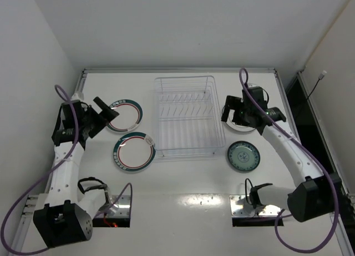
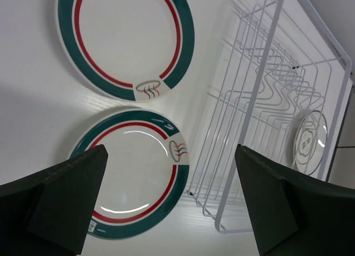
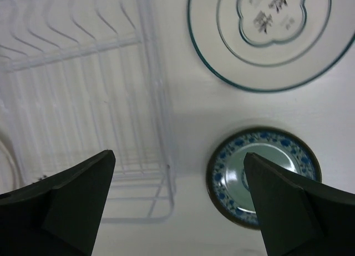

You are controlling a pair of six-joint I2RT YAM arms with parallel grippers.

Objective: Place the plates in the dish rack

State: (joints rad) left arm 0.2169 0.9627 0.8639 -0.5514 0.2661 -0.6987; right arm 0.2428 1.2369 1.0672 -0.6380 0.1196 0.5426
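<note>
Nothing is loaded yet: the rack (image 1: pixel 186 154) stands empty, with two plates (image 1: pixel 134 151) flat on the desk (image 1: pixel 183 184) each side. The left claw (image 1: pixel 104 115) and right claw (image 1: pixel 229 113) hover released over the farther ones. Next, I judge, one must descend and pinch a rim.

Blurred Chinese characters mark the pale plate (image 3: pixel 270 31).

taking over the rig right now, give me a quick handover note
Left gripper: open, empty, above the far green plate; near green plate lies beside it. Both are left of the rack.
Right gripper: open, empty, above the pale plate; teal plate lies nearer. Both are right of the rack.
Done: nothing, the rack holds no plates.
Left: load all four.
</note>
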